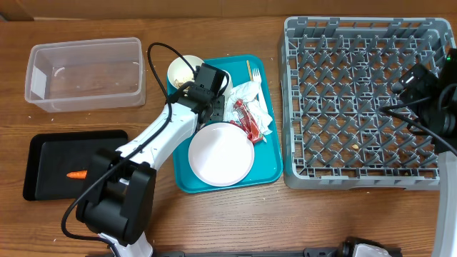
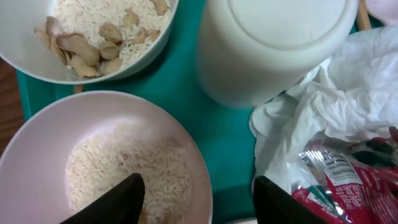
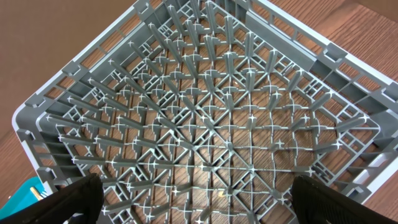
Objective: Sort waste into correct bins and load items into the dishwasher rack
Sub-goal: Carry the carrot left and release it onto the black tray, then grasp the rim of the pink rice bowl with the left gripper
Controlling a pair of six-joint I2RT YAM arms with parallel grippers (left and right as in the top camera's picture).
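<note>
Carrot [image 1: 76, 174] lies in the black tray [image 1: 50, 160] at far left, with the clear tub [image 1: 86, 96] near it. On the teal tray [image 1: 268, 164], the left gripper [image 2: 199, 186] stands with jaws apart astride the rim of a bowl [image 2: 93, 124] holding rice [image 2: 124, 168], beside the cup [image 2: 273, 43], napkins [image 1: 251, 96], wrapper [image 1: 246, 121] and plate [image 1: 221, 154]. Over the grey rack [image 1: 343, 93] at right, the right gripper [image 3: 199, 205] hangs wide open.

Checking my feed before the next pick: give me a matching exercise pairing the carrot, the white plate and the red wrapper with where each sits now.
Things:
1. carrot
2. white plate
3. red wrapper

Places:
A. on top of the crumpled napkins
B. in the black tray
C. straight on the teal tray

Pairs: 1-B, 2-C, 3-A.
</note>
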